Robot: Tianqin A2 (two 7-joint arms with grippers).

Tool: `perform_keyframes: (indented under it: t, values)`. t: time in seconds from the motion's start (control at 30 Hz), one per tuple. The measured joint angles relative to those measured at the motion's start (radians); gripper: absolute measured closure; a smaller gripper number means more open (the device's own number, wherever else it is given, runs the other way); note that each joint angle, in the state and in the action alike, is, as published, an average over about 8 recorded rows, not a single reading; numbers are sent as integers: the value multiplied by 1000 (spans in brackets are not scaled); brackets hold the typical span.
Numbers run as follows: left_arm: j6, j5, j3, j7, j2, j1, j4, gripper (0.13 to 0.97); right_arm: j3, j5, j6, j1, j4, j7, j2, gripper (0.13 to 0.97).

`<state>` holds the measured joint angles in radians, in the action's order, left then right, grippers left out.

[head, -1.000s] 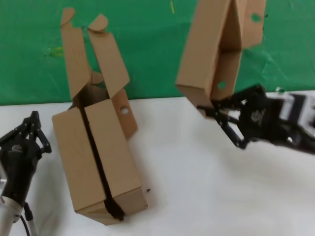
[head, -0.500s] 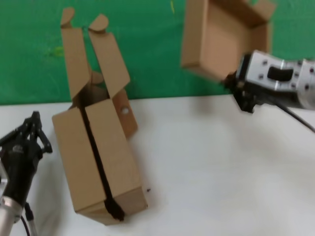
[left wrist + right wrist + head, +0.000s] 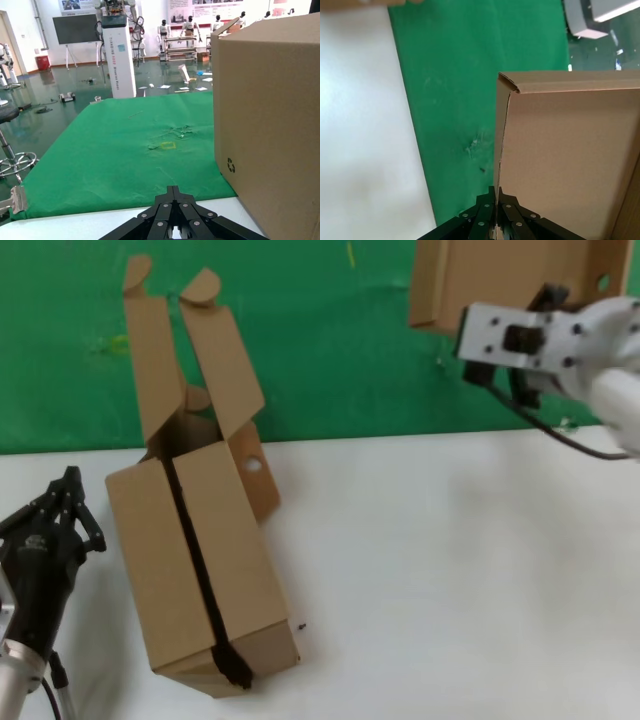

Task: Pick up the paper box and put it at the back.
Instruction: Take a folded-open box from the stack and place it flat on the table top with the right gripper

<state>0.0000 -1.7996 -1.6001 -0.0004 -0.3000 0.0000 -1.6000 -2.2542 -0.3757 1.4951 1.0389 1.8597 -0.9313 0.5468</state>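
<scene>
Right gripper (image 3: 496, 220) raised high at right, fingers clamped on wall edge of paper box (image 3: 500, 280), held aloft before green cloth (image 3: 330, 350), apparently clear of tabletop. Left gripper (image 3: 172, 227) parked low at left, fingers together, beside wider cardboard block (image 3: 200, 560).
</scene>
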Motion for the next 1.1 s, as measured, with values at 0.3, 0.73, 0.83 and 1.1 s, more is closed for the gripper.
perform_keyframes:
  t: [0.3, 0.73, 0.83, 1.1]
  values:
    - [0, 0, 0, 0, 0, 0, 0, 954, -35, 146, -46, -19, -229, 122, -155, 946]
    - [0, 0, 0, 0, 0, 0, 0, 954, -26, 238, -133, -47, -487, 233, -290, 946]
    - [0, 0, 0, 0, 0, 0, 0, 954, -21, 249, -142, -51, -518, 244, -312, 946]
    - [0, 0, 0, 0, 0, 0, 0, 954, 1, 263, -161, -53, -583, 257, -362, 946]
